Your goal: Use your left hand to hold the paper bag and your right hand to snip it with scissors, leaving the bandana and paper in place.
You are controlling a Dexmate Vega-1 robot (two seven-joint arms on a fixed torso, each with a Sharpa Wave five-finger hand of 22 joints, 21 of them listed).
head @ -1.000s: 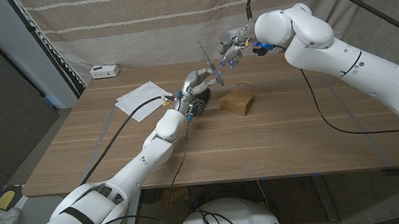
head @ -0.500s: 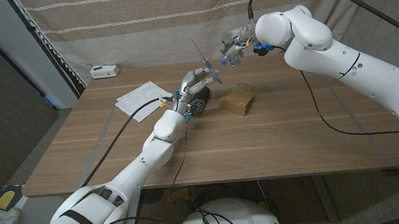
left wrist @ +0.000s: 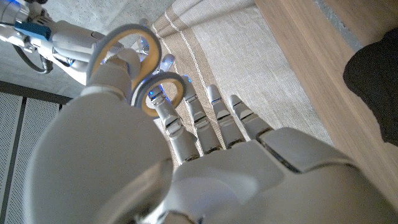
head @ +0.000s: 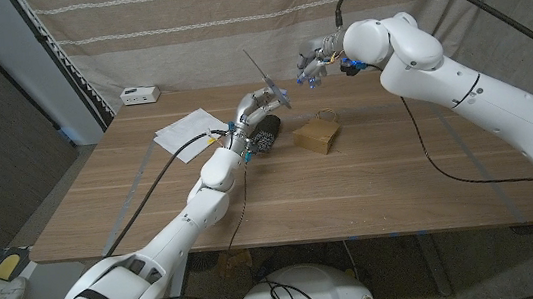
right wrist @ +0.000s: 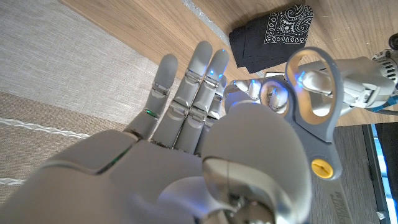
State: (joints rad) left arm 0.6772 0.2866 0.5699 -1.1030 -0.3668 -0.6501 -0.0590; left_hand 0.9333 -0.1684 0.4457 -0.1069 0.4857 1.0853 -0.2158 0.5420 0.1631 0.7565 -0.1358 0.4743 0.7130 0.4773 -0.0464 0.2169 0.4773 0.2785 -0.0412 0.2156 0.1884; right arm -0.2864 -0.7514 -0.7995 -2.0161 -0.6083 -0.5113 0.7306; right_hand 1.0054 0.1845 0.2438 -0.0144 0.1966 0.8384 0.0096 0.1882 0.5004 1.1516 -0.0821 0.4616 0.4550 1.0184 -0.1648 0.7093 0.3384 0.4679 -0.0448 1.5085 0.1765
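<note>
The left robot hand [head: 259, 104] holds the scissors [head: 260, 74] aloft by the handles, and the right robot hand [head: 312, 65] hovers beside them with spread fingers, holding nothing. The paper bag [head: 317, 134] sits untouched on the desk [head: 372, 188], just beside the bandana [head: 267, 134]. The scissors should pass securely to the right before the left reaches for the bag.

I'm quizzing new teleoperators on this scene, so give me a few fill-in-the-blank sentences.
The left hand holds the ___ in the air.
The right hand holds ___.
The paper bag rests on the ___.
Missing words: scissors; nothing; table.
</note>
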